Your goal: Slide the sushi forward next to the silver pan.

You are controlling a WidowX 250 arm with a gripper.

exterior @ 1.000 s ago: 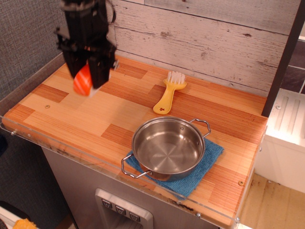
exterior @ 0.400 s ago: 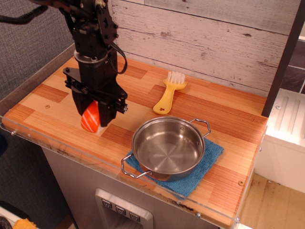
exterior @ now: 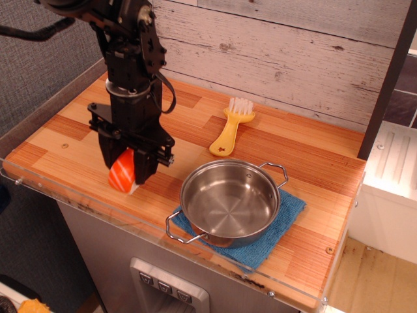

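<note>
- Gripper clamped on the sushi: black fingers closed against its sides, orange striped top facing the camera, white rice edge at the bottom.
- Sushi tilted, low over the worktop or just touching it; cannot tell which.
- Located left of the silver pan, near but apart, with a strip of bare wood between.
- Versus a second ago: then held high, far back and left of the pan, near the wall; now brought forward and down, roughly level with the pan's back rim.
- Versus 0.4 s ago: barely changed, shifted slightly lower and a touch further from the pan; grip unchanged.
- Arm column upright above the gripper, cable looping off its pan-facing side.
- Pan unmoved across all frames: sitting on the blue cloth, wire handles pointing front-left and back-right, interior empty.
- Yellow brush unmoved: behind the pan, white bristles toward the wall, handle pointing at the pan.
- Cloth also unchanged: corner sticking out right of the pan, front corner close to the worktop's clear edge.
</note>
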